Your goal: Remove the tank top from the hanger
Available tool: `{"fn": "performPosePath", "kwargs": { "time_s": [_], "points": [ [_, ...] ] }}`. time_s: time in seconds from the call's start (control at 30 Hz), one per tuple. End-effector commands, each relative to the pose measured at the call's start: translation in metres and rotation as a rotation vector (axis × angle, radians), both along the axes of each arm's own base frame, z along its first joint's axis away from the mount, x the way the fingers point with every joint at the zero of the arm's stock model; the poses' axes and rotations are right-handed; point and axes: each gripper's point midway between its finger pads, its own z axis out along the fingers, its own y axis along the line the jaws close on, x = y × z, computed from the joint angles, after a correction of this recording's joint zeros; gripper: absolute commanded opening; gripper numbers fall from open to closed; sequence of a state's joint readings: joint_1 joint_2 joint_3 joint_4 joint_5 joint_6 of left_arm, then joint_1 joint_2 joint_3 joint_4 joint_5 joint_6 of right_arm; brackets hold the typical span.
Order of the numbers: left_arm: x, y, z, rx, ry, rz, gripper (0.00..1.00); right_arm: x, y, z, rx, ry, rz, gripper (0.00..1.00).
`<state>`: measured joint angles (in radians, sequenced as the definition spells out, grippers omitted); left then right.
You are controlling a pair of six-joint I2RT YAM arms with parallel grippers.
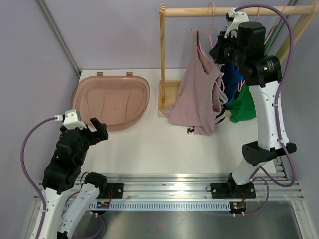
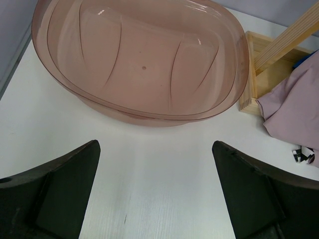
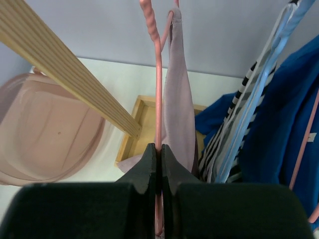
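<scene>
Right gripper (image 3: 158,148) clamped on thin pink hanger (image 3: 158,89), mauve tank top (image 1: 197,94), left gripper (image 2: 155,149) apart

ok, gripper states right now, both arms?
Left gripper: open, holding nothing.
Right gripper: jaws shut on the pink hanger.

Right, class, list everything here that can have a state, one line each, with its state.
tank top: hanging on the hanger, not yet removed.
hanger: on the rack, clamped by the right end effector.
right end effector: shut on the hanger.
left end effector: open, holding nothing.
basin: upright, empty.
blue garment: hanging on the rack.
</scene>
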<state>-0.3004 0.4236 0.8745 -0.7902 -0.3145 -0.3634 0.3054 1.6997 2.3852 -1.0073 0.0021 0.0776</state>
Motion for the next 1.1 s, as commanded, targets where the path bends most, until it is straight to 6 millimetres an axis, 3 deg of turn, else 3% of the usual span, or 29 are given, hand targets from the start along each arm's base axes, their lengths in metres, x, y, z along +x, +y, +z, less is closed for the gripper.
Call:
{"fn": "performPosePath", "kwargs": {
  "time_s": [0.0, 0.17, 0.3, 0.4, 0.43, 0.47, 0.5, 0.53, 0.57, 0.6, 0.63, 0.67, 0.7, 0.73, 0.77, 0.8, 0.87, 0.93, 0.97, 1.03, 1.07],
  "points": [
    [0.006, -0.003, 0.011, -0.011, -0.045, -0.009, 0.99, -0.026, 0.008, 0.070, 0.118, -0.182, 0.057, 0.00],
    [0.005, -0.003, 0.011, -0.008, -0.044, -0.006, 0.99, -0.050, 0.009, 0.100, 0.181, -0.264, 0.094, 0.00],
    [0.005, -0.003, 0.012, -0.010, -0.046, -0.011, 0.99, -0.065, 0.008, 0.103, 0.199, -0.258, 0.111, 0.00],
    [0.005, -0.007, 0.015, -0.007, -0.053, -0.033, 0.99, -0.085, 0.009, 0.098, 0.217, -0.238, 0.142, 0.00],
    [0.005, -0.009, 0.018, -0.009, -0.062, -0.049, 0.99, -0.085, 0.014, 0.079, 0.215, -0.189, 0.167, 0.00],
    [0.006, -0.015, 0.019, -0.008, -0.064, -0.083, 0.99, -0.103, 0.012, 0.086, 0.228, -0.217, 0.187, 0.00],
    [0.006, -0.017, 0.022, -0.013, -0.069, -0.094, 0.99, -0.111, 0.013, 0.081, 0.242, -0.202, 0.205, 0.00],
    [0.007, -0.018, 0.027, -0.018, -0.065, -0.097, 0.99, -0.115, 0.023, 0.059, 0.248, -0.137, 0.255, 0.00],
    [0.007, -0.025, 0.030, -0.039, -0.061, -0.124, 0.99, -0.137, 0.022, 0.063, 0.264, -0.154, 0.290, 0.00],
    [0.006, -0.031, 0.035, -0.060, -0.061, -0.153, 0.99, -0.140, 0.026, 0.041, 0.276, -0.092, 0.308, 0.00],
    [0.008, -0.039, 0.045, -0.083, -0.065, -0.187, 0.99, -0.153, 0.032, 0.035, 0.296, -0.074, 0.360, 0.00],
    [0.005, -0.055, 0.052, -0.133, -0.068, -0.260, 0.99, -0.175, 0.029, 0.045, 0.319, -0.124, 0.387, 0.00],
    [0.007, -0.063, 0.062, -0.163, -0.095, -0.297, 0.99, -0.178, 0.033, 0.023, 0.346, -0.065, 0.395, 0.00],
    [0.007, -0.072, 0.069, -0.191, -0.109, -0.338, 0.99, -0.191, 0.038, 0.020, 0.368, -0.062, 0.451, 0.00],
    [0.009, -0.085, 0.073, -0.228, -0.101, -0.394, 0.99, -0.212, 0.037, 0.032, 0.388, -0.131, 0.496, 0.00],
    [0.014, -0.092, 0.082, -0.248, -0.133, -0.418, 0.99, -0.215, 0.043, 0.013, 0.415, -0.077, 0.522, 0.00],
    [0.019, -0.106, 0.086, -0.288, -0.124, -0.466, 0.99, -0.242, 0.053, 0.008, 0.443, -0.051, 0.649, 0.00],
    [0.026, -0.126, 0.091, -0.317, -0.123, -0.529, 0.99, -0.256, 0.061, -0.009, 0.484, 0.037, 0.719, 0.00],
    [0.027, -0.133, 0.094, -0.330, -0.128, -0.540, 0.99, -0.265, 0.060, -0.007, 0.495, 0.013, 0.742, 0.00],
    [0.032, -0.146, 0.098, -0.334, -0.149, -0.560, 0.99, -0.272, 0.064, -0.021, 0.543, 0.065, 0.764, 0.00],
    [0.031, -0.155, 0.099, -0.323, -0.154, -0.567, 0.99, -0.281, 0.062, -0.015, 0.553, 0.020, 0.789, 0.00]
  ]
}}
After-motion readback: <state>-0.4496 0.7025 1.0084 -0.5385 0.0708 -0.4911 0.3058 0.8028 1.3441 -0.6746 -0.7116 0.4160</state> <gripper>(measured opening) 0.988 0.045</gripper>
